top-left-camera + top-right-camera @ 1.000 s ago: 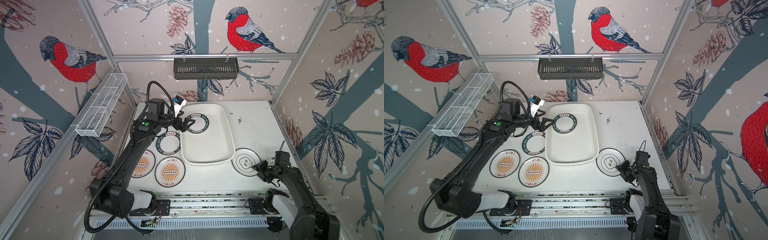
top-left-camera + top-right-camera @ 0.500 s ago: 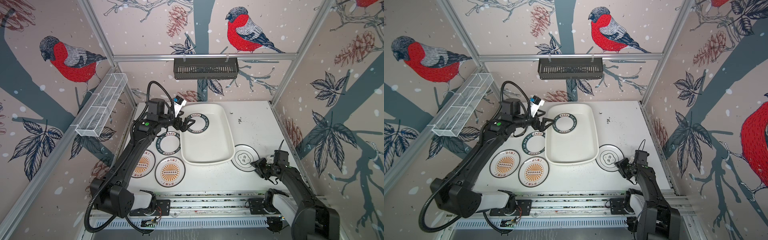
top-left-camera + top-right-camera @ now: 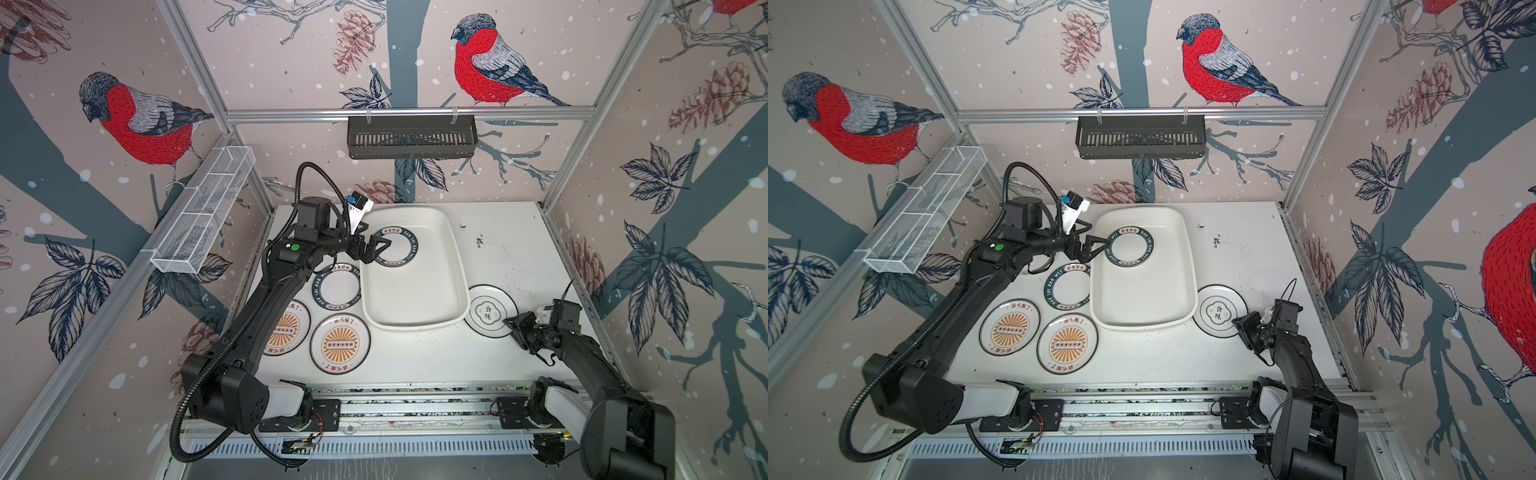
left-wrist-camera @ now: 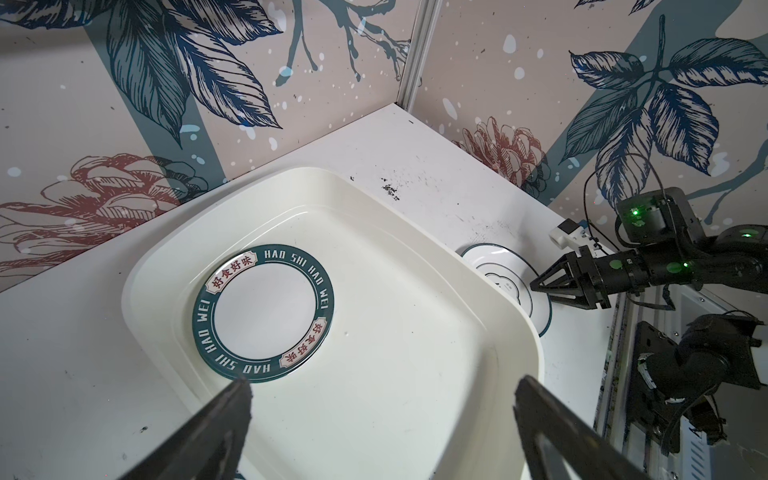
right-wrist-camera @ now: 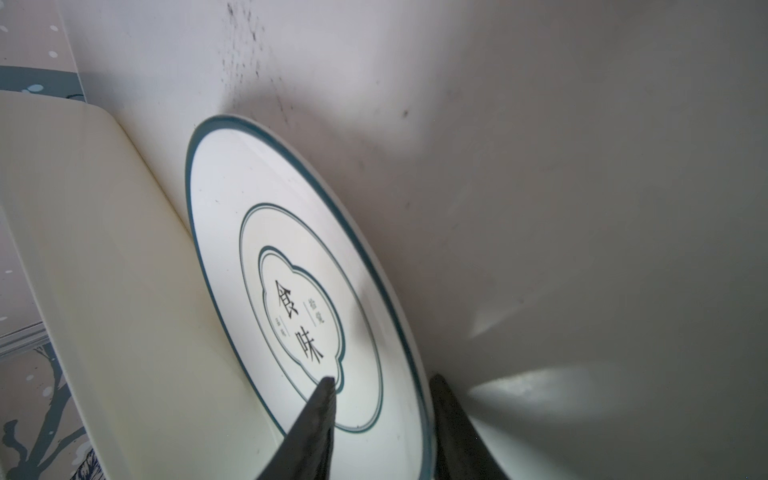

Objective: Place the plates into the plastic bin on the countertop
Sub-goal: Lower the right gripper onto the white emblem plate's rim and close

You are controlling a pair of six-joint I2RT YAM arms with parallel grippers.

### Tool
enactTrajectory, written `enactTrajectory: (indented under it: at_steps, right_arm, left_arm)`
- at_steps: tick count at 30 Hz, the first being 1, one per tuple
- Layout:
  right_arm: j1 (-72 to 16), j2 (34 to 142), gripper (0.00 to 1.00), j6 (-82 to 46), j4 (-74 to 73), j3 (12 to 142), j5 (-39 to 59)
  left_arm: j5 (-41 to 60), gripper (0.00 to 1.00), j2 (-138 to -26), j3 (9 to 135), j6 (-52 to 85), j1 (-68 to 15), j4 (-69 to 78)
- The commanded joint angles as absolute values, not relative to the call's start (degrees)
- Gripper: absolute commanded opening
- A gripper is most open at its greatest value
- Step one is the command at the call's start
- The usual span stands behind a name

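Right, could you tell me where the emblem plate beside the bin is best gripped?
Grip the emblem plate by its rim on the side away from the plastic bin, coming in low from the right. It lies flat on the countertop, its other edge right beside the bin's rim.

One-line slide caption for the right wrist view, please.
Right tool straddles the rim of the emblem plate, lying on the countertop beside the plastic bin.
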State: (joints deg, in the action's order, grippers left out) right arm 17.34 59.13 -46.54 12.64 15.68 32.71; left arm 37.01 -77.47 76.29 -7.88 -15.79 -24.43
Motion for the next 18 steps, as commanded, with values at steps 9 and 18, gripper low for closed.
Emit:
enactTrajectory:
  at_steps: [9,18]
  right_arm:
    - [18.0,64.4,0.28,-45.6,6.8,13.0,33.4]
    - [18.7,64.5,0.25,-48.2,-0.9,9.7,35.5]
  left_arm:
    - [37.0,0.98,-78.0,76.9,-8.2,-16.3,-22.0]
    - [36.7,0.98,-78.2,76.9,-8.0,-16.9,-21.9]
